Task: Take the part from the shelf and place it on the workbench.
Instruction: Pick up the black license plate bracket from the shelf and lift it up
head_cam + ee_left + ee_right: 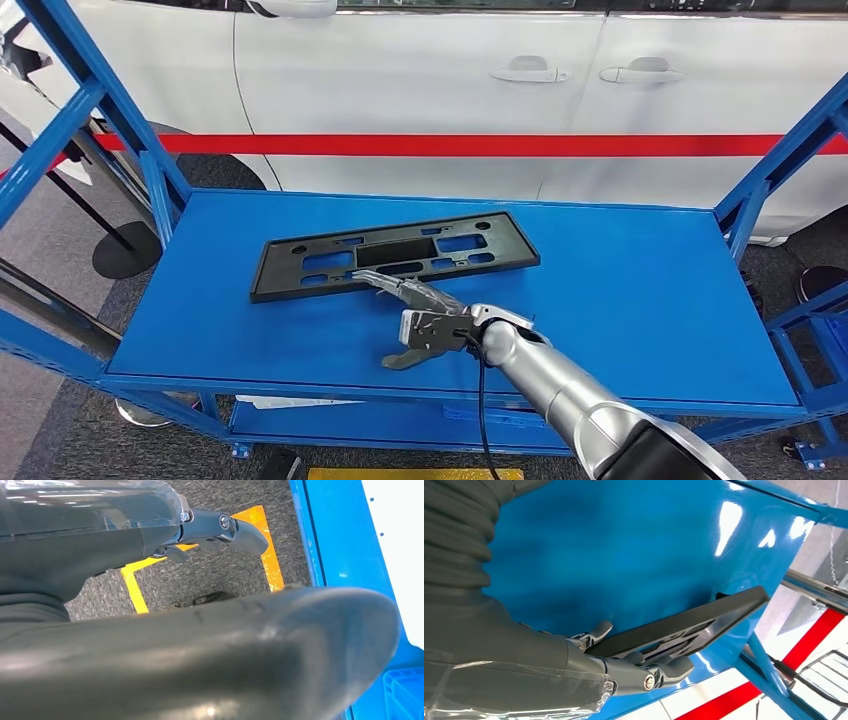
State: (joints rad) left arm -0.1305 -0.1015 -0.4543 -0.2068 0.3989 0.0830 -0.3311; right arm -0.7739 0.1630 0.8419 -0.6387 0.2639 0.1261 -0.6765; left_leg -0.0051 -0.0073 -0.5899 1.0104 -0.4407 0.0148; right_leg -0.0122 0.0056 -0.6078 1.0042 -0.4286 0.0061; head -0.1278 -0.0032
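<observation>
Black slotted part (395, 254) lies flat on blue shelf (620, 300), toward its rear left. Right hand (425, 318) at the near edge: fingers (669, 667) over the part, thumb (596, 631) beneath, not yet gripping it. Left hand (220, 530) hangs over grey floor (200, 575), fingers extended, open.

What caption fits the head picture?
Right hand reaches the black part lying on the blue shelf.

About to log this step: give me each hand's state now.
Left hand: hangs over the floor, nothing in it; open.
Right hand: fingers around the near edge of the black part, open, not yet gripping it.
</observation>
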